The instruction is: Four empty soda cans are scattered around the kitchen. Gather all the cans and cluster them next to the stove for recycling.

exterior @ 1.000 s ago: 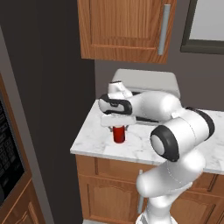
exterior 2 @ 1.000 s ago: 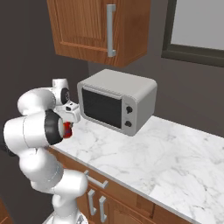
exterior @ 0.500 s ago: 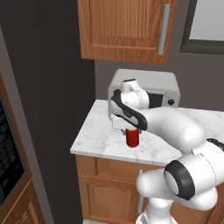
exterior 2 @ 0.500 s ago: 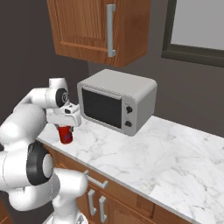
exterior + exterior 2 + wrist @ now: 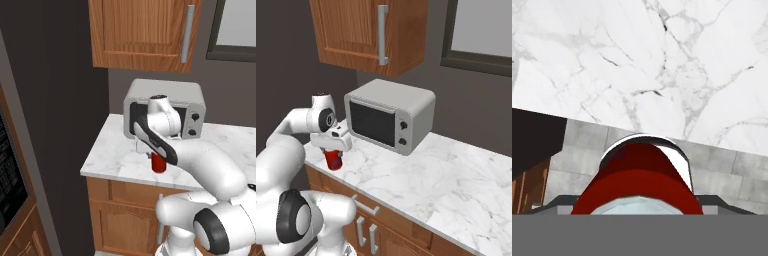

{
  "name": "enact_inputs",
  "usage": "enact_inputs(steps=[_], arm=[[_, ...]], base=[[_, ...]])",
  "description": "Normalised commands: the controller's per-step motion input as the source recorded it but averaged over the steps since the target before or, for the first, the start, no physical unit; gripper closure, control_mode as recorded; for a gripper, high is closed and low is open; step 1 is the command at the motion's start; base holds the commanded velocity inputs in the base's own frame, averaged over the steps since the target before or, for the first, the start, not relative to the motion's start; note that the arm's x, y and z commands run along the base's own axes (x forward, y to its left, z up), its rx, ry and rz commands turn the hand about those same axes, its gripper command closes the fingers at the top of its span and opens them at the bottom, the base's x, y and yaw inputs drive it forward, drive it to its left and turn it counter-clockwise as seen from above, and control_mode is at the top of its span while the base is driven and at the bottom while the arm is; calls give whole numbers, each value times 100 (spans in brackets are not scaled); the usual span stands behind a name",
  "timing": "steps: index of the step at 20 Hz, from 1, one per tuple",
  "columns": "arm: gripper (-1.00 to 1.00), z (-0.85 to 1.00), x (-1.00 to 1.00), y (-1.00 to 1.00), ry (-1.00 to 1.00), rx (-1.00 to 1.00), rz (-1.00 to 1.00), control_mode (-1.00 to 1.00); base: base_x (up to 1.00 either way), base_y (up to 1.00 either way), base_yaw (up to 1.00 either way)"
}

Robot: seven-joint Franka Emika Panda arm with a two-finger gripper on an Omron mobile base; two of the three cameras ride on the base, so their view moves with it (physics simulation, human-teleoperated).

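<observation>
Firmly gripped: one red can in my jaws

My jaws [image 5: 333, 150] are closed on a soda can [image 5: 333, 159], which hangs upright just below them, close above the front edge of the marble worktop [image 5: 421, 175]; I cannot tell whether its base touches the stone. From my hand camera the can [image 5: 639, 177] sits tight between my fingertips, its silvery top turned toward the camera, and beyond it are the marble and grey floor tiles past the worktop's edge.

Behind my jaws, against the dark wall, stands a grey microwave [image 5: 390, 115] with a dark door and two knobs; it is near the can but apart from it. A wooden wall cabinet [image 5: 363, 32] with a steel handle hangs above. Below the worktop are wooden base cabinets [image 5: 122, 215]. Nothing lies between the can and the open marble beside it.

My arm bends sharply, the forearm reaching in over the worktop's front edge and the wrist turned so my jaws [image 5: 152, 152] point downward over the can [image 5: 158, 163].
</observation>
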Motion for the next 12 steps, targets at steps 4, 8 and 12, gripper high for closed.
enact_inputs(steps=[4, 8, 12], arm=[[100, 0, 0, 0, 0, 0, 0, -100], [100, 0, -2, 0, 0, 0, 0, -100], [100, 0, -2, -3, 0, 0, 0, 100]], base=[[0, 0, 0], [0, 0, 0], [-15, -28, -7]])
